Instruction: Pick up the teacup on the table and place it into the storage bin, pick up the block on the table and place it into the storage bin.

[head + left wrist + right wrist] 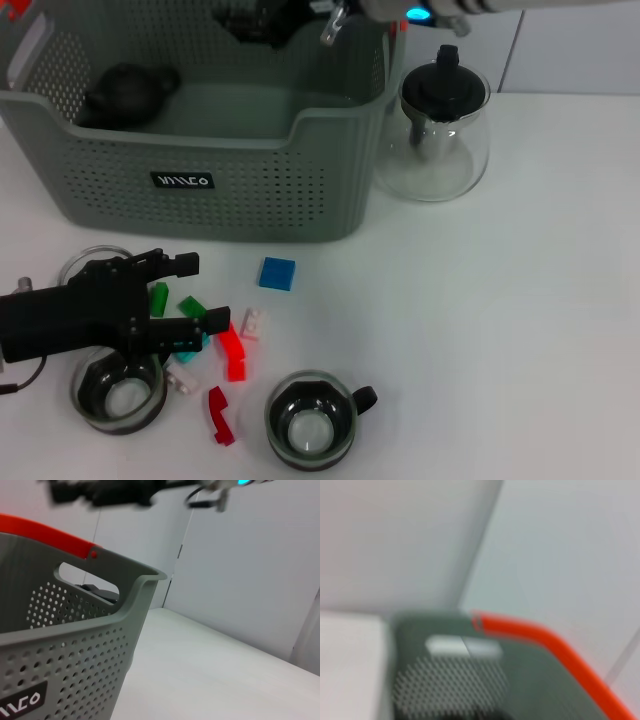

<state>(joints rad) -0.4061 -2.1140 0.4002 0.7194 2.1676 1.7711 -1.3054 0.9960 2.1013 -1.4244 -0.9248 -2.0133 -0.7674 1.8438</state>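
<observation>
As we count on the tabletop point(520, 300):
Teacups: three.
Red blocks: three.
Left gripper point(195, 292): released.
Right gripper point(262, 22): cannot tell.

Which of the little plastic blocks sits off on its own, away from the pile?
The blue block. It lies flat on the table by itself, in front of the storage bin; the red, green and white ones huddle around the left gripper.
</observation>
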